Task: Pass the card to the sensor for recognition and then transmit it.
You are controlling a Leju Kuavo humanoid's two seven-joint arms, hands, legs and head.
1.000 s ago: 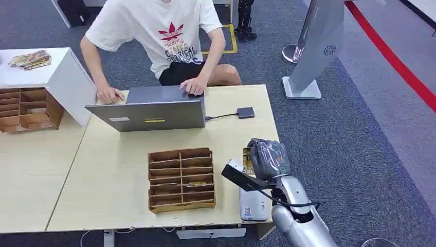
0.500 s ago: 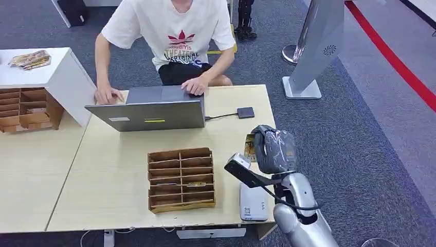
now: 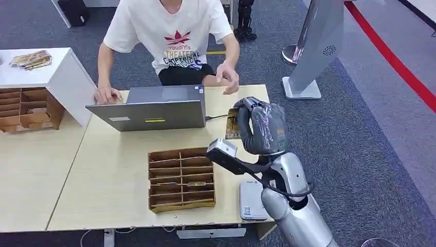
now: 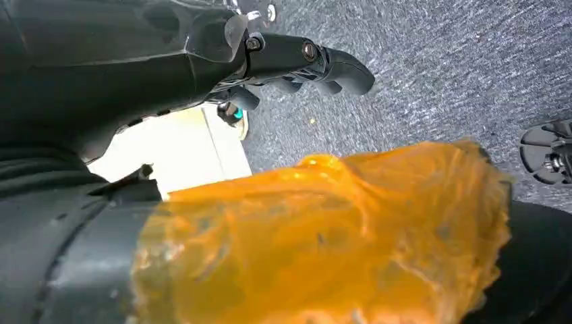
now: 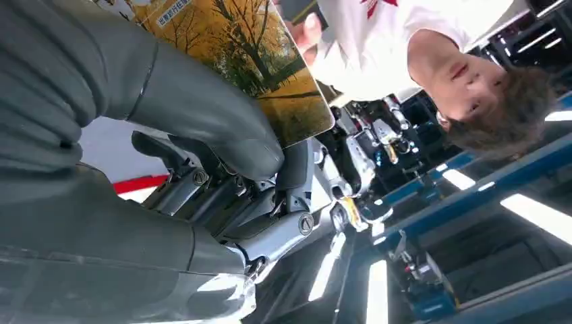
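Right hand [image 3: 263, 128] risen toward person's hand [image 3: 228, 77], fingers [image 5: 202, 101] gripping card [image 5: 249, 61]; shirt [image 3: 175, 31] print "THEATER".

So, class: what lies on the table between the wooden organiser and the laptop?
Nothing: bare table in the head view, between the organiser and the laptop.
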